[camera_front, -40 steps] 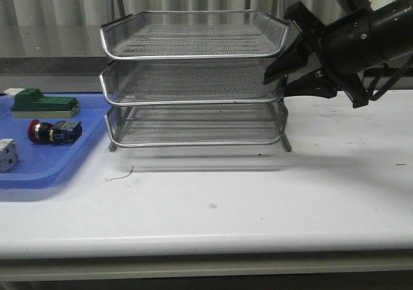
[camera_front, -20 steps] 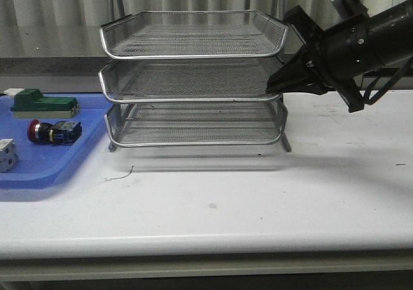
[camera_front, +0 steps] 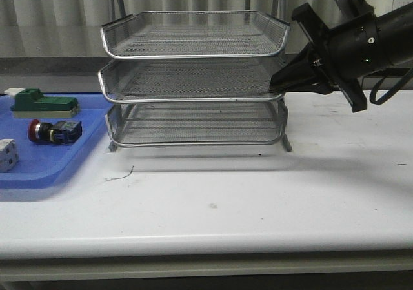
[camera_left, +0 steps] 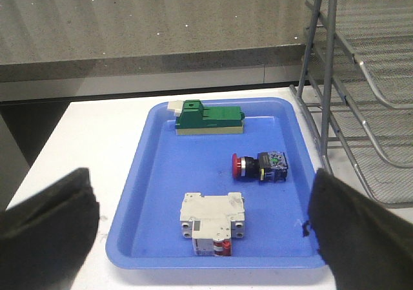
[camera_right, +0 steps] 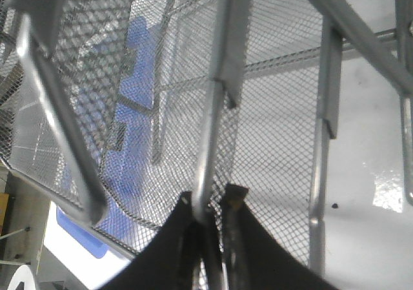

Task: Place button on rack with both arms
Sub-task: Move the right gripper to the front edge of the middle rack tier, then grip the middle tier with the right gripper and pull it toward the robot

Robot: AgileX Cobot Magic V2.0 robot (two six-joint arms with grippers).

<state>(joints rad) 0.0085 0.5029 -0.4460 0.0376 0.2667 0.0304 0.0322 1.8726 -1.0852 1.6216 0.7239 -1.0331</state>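
The button, with a red cap and a black and blue body, lies on its side in the blue tray; it also shows in the left wrist view. The silver three-tier wire rack stands at the table's middle back. My right gripper is shut on the chrome rim at the right end of the middle tier, with the rim pinched between its fingertips. My left gripper is open and empty, held above the near end of the tray. It is out of the front view.
The tray also holds a green rectangular block and a white breaker-like block. The rack's upright posts stand just right of the tray. A dark counter runs behind the table.
My right gripper's jaws were open beside the rack's right end; they have closed on the middle tier's rim. The button and the tray have not moved.
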